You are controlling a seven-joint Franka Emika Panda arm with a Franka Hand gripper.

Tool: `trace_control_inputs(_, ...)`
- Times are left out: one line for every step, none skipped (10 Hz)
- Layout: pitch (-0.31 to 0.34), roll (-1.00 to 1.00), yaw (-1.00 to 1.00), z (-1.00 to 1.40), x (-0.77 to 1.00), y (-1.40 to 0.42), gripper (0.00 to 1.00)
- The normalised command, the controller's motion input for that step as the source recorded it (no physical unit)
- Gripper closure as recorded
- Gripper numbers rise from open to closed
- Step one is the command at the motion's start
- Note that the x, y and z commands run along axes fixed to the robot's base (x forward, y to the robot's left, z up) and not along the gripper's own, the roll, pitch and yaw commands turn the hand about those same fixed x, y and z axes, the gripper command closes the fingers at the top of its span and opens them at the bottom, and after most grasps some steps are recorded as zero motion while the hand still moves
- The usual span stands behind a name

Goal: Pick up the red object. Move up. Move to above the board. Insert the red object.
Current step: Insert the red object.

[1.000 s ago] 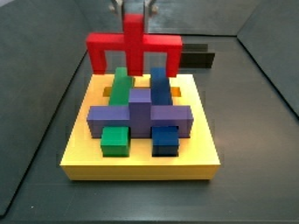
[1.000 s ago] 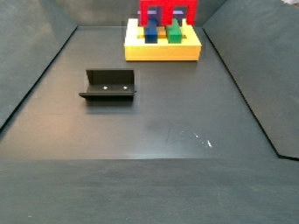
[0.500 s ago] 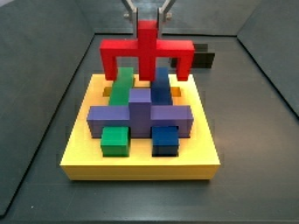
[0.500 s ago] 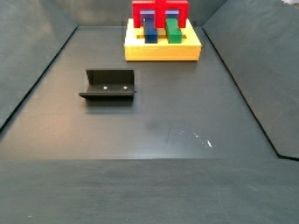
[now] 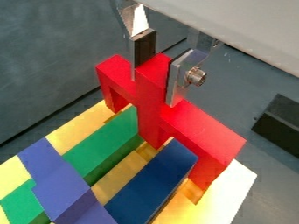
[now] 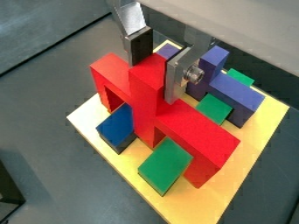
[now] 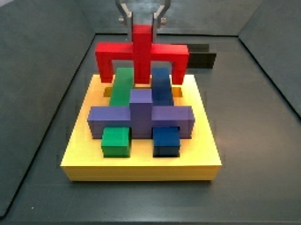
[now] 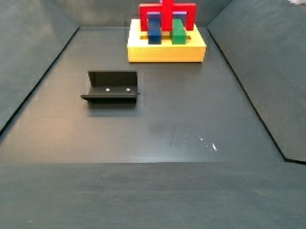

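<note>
Gripper (image 7: pixel 143 24) clamps the red object (image 7: pixel 141 54) by its stem, lower than before, legs now nearer the board (image 7: pixel 141 158) beneath it.

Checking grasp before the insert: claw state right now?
Claw: shut on the red object, gripping its upright stem, above the board's far end, over the green and blue blocks.

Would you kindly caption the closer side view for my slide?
Gripper holds the red object by its stem above the board.
</note>
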Motion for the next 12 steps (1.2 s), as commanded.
trace_control_inputs(-0.121,0.0,0.0,-0.37,0.12,-0.08,1.0)
trace_control_inputs(-0.104,-0.02,0.0,-0.36,0.14,-0.05,1.0)
trace_control_inputs(-0.074,0.0,0.0,-0.3,0.1,-0.02,1.0)
trace_control_inputs(-0.037,0.0,0.0,-0.21,0.0,0.0,1.0)
trace_control_inputs(0.0,0.02,0.0,-0.03,-0.16,0.02,1.0)
trace_control_inputs(0.0,0.07,0.0,-0.02,-0.17,0.04,1.0)
trace_control_inputs(0.0,0.1,0.0,-0.07,-0.17,0.0,1.0)
trace_control_inputs(0.0,0.05,0.0,-0.09,-0.19,0.0,1.0)
trace_control_inputs(-0.021,0.0,0.0,-0.09,-0.08,0.0,1.0)
trace_control_inputs(-0.067,0.0,0.02,-0.26,0.01,-0.09,1.0)
trace_control_inputs(-0.123,0.0,0.0,-0.44,0.13,-0.03,1.0)
trace_control_inputs(-0.113,0.0,-0.04,-0.46,0.0,0.0,1.0)
